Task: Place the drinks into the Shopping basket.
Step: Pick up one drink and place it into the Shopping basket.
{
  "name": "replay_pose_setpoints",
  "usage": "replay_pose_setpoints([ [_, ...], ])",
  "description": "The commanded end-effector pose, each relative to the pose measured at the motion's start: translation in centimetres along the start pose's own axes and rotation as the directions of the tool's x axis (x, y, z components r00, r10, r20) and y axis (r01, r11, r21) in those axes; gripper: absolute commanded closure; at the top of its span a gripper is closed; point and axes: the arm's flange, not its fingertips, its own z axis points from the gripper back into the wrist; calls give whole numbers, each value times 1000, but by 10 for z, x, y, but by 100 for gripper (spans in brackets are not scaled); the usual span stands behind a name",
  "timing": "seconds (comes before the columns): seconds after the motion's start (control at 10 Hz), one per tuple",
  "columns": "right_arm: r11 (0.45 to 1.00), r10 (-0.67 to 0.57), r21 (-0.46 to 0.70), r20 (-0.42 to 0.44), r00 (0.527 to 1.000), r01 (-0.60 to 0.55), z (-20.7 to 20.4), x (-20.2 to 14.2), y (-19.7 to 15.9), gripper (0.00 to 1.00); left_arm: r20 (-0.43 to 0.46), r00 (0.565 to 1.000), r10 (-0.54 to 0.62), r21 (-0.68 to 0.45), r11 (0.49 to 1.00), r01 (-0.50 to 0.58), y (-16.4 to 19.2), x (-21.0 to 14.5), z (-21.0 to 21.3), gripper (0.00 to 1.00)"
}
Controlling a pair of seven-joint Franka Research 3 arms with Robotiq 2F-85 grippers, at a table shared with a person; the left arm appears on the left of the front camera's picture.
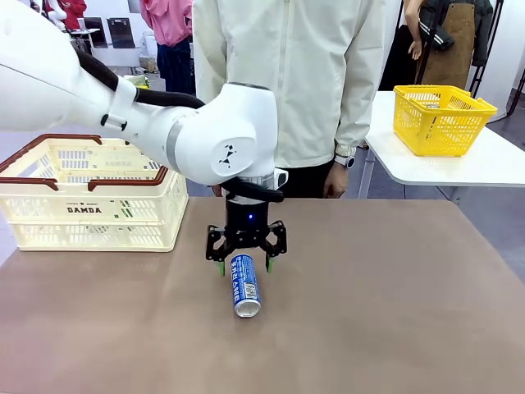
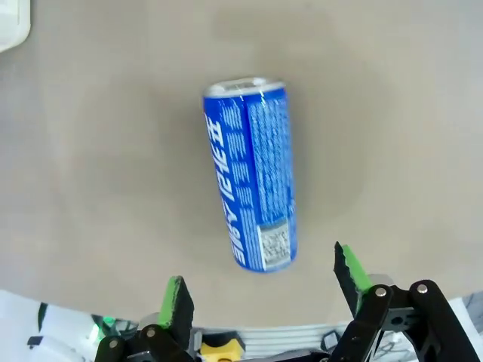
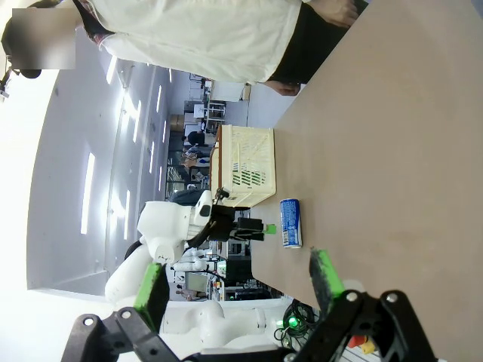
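A blue drink can (image 1: 244,285) with white lettering lies on its side on the brown table, silver bottom toward the near edge. My left gripper (image 1: 244,266) hangs open straight above the can's far end, green pads on either side. In the left wrist view the can (image 2: 251,173) lies just beyond the open left gripper (image 2: 264,290). The cream Shopping basket (image 1: 90,212) with brown rim stands at the table's far left. In the right wrist view my right gripper (image 3: 238,283) is open and holds nothing; the can (image 3: 290,222) and basket (image 3: 247,166) show far off.
A person in a cream jacket (image 1: 287,74) stands at the far side of the table, hands down. A yellow mesh basket (image 1: 441,117) sits on a white side table at the back right. Bare tabletop (image 1: 394,312) stretches to the right.
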Motion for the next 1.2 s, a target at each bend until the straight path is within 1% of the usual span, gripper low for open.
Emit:
replay_pose_setpoints([
  [0.0, 1000, 21, 6, -8, 1000, -21, 1, -1, 0, 0, -2, 1000, 3, 5, 1000, -3, -9, 10, -7, 0],
  [0.2, 1000, 21, 6, -8, 1000, -21, 1, -1, 0, 0, -22, 1000, 22, -17, 1000, -23, 3, 17, -27, 0],
  [0.3, 1000, 21, 6, -8, 1000, -21, 1, -1, 0, 0, 9, 1000, 27, -25, 999, -27, 9, 18, -40, 0],
  [0.4, 1000, 21, 6, -8, 1000, -21, 1, -1, 0, 0, 51, 999, 10, -35, 999, -8, 15, 18, -51, 0],
  [0.6, 1000, 21, 6, -8, 1000, -21, 1, -1, 0, 0, 50, 998, -40, -77, 996, 44, 18, 21, -67, 0],
  [0.7, 1000, 21, 6, -8, 1000, -21, 1, -1, 0, 0, 48, 997, -59, -84, 994, 63, 19, 23, -73, 0],
  [0.9, 1000, 21, 6, -8, 1000, -21, 1, -1, 0, 0, 49, 998, -47, -88, 995, 51, 21, 24, -77, 0],
  [1.1, 1000, 21, 6, -8, 1000, -21, 1, -1, 0, 0, 84, 994, -65, -96, 993, 73, 19, 25, -77, 0],
])
